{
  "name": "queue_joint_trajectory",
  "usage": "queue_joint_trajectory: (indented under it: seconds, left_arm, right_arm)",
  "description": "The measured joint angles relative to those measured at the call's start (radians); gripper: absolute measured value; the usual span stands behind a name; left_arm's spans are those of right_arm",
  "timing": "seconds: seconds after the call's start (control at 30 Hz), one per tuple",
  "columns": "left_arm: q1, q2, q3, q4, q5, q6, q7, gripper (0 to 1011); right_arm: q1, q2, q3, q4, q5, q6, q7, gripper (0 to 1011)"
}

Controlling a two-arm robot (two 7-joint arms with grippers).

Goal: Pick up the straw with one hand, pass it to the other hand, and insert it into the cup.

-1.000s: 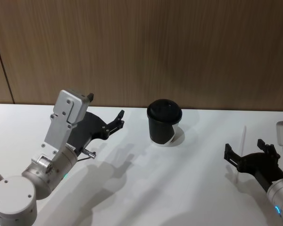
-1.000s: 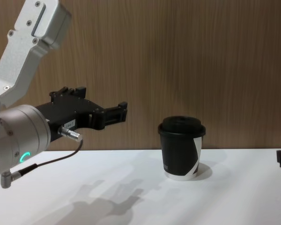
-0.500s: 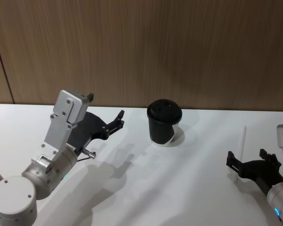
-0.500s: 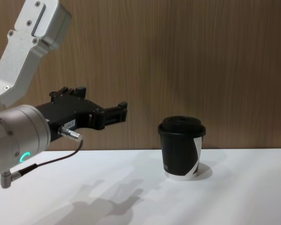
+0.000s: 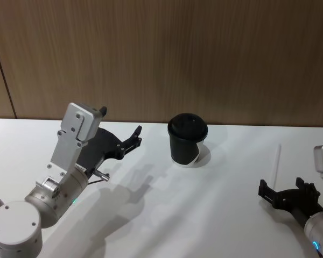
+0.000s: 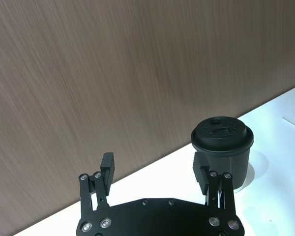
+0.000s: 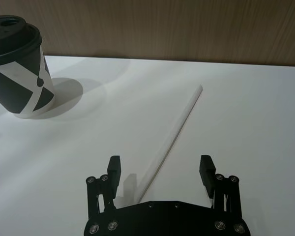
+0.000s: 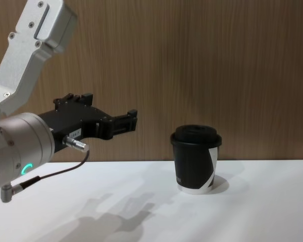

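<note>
Straw (image 5: 277,164): flat on the counter (image 5: 204,215) near its right edge, well apart from the cup (image 5: 187,141) at back centre. Right gripper (image 5: 286,188): fingers spread, straddling the straw's near end. Left gripper (image 5: 135,135): raised over the left side, fingers spread, empty.

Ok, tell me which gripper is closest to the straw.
The right gripper, low over the table with the straw's near end between its open fingers. The left gripper hangs raised, left of the cup.
</note>
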Motion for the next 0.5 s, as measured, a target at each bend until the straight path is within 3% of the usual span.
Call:
queue_joint_trajectory:
  seconds: [0.5]
  left_arm:
    - [0.0,0.0,0.0,0.0,0.0,0.0,0.0,1003]
  right_arm:
    - [0.006,-0.013,0.003,0.005,-0.005,0.052,0.003,1001]
